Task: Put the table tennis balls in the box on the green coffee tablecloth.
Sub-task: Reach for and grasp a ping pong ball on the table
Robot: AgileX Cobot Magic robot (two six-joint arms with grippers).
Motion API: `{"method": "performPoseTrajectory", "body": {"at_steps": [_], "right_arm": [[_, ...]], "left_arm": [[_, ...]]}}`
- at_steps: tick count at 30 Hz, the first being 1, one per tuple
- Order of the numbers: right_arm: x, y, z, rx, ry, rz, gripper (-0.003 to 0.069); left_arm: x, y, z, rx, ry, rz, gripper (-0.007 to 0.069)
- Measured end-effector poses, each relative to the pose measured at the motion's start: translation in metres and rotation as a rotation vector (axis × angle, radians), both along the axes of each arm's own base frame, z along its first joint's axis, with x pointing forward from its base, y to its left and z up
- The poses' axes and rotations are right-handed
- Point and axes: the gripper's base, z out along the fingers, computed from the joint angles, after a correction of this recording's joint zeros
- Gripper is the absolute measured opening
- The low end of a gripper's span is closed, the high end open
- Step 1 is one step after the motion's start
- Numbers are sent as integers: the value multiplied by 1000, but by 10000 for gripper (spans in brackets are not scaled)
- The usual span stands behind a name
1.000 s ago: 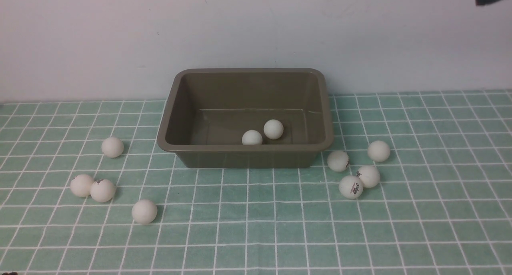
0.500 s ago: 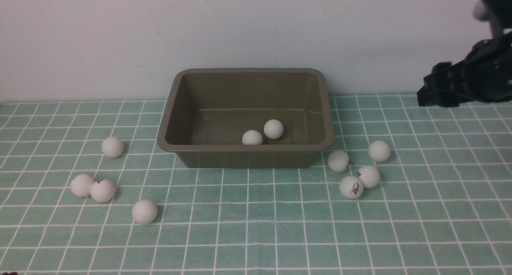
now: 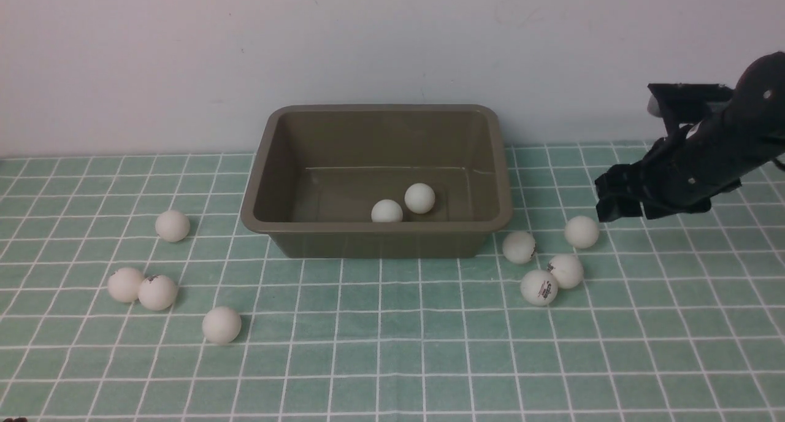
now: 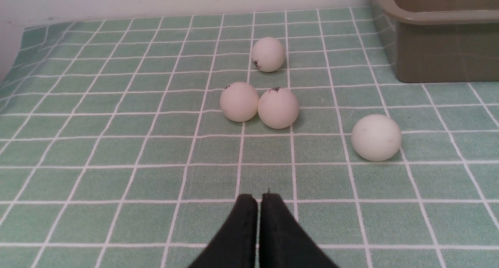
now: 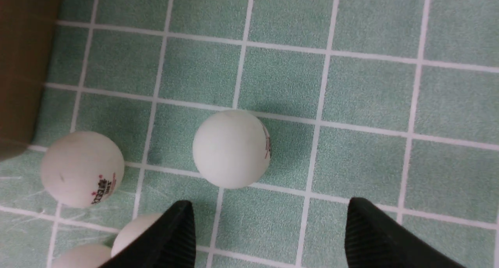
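Observation:
The olive-brown box (image 3: 375, 228) stands on the green tablecloth (image 3: 392, 360) with two table tennis balls (image 3: 419, 197) inside. Several white balls lie left of it (image 3: 157, 292) and several right of it (image 3: 538, 287). My right gripper (image 3: 613, 206) hangs open just above and behind the farthest right ball (image 3: 581, 232). In the right wrist view that ball (image 5: 231, 148) lies just ahead of the open gripper (image 5: 269, 213), untouched. My left gripper (image 4: 259, 200) is shut and empty, low over the cloth, short of the left balls (image 4: 278, 108).
A white wall rises close behind the box. In the right wrist view a marked ball (image 5: 82, 168) lies near the box wall (image 5: 19, 65), and another ball (image 5: 134, 231) is partly hidden behind one finger. The box corner (image 4: 436, 46) shows in the left wrist view.
My right arm has come down from the upper right corner towards the balls right of the box. No ball has moved.

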Motion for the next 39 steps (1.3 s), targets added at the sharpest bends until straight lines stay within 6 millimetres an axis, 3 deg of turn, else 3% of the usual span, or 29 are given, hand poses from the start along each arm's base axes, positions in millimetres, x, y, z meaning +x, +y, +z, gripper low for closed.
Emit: {"method": "performPoseTrajectory", "body": {"at_steps": [8, 17, 21, 39], "right_arm": [[5, 10, -10, 36, -13, 82, 466], [12, 42, 2, -5, -73, 168, 463], [22, 41, 3, -80, -56, 111, 462], [32, 41, -40, -132, 88, 119, 462]], "left_arm": [[0, 0, 0, 0, 0, 0, -4], [0, 0, 0, 0, 0, 0, -4], [0, 0, 0, 0, 0, 0, -4], [0, 0, 0, 0, 0, 0, -4]]}}
